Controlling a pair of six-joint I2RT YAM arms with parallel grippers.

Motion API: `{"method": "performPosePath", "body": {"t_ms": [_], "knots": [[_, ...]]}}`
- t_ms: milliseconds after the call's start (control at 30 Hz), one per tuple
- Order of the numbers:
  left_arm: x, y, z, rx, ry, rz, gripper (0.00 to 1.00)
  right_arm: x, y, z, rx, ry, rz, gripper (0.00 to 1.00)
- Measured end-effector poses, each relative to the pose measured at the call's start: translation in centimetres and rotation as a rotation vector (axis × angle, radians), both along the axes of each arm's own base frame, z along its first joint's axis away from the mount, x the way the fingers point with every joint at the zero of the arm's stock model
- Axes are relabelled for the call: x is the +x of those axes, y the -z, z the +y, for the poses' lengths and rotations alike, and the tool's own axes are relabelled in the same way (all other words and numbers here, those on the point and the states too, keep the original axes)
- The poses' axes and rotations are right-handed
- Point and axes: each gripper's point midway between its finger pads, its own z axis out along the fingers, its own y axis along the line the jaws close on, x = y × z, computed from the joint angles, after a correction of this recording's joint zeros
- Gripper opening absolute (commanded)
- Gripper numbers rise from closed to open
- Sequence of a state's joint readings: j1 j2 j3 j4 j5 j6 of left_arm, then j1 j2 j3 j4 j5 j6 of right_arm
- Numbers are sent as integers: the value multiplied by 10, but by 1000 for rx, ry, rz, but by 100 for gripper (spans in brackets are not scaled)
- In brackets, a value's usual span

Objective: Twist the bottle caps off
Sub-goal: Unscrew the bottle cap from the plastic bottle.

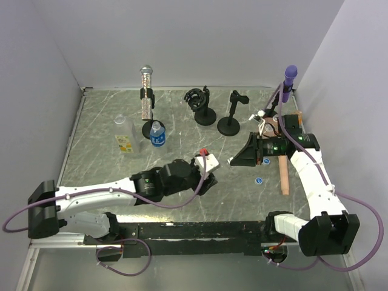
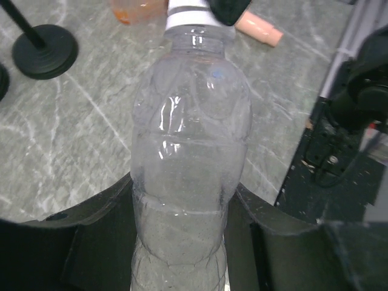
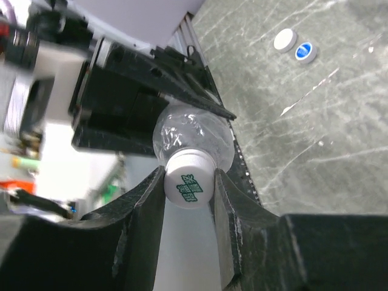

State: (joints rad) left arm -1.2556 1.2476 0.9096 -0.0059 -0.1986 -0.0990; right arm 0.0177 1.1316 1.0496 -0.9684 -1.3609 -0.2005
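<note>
Above a white-walled grey marble table (image 1: 109, 163), left jaws clamp a clear bottle (image 2: 188, 151), right jaws pinch its cap (image 3: 188, 185).

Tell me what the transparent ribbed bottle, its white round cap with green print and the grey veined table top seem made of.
Transparent ribbed bottle: likely thin clear plastic, glossy; moulded ribs, sharp highlights, background visible through it.
White round cap: opaque plastic, satin look; green print on its top.
Grey veined table top: marble or a stone-pattern sheet, I cannot tell which; pale veins, low sheen.
</note>
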Motion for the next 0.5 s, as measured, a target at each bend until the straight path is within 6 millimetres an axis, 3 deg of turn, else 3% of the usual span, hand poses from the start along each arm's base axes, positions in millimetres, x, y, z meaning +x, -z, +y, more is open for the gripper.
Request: {"method": "performPosePath", "body": {"t_ms": [267,500], "knots": [[-12,-9,19,-115,303,134,39,-24,-14,18,-57,-238,-371,8],[-30,-6,23,-137,513,247,39,-45,-13,20,-146,-386,-780,10]]}}
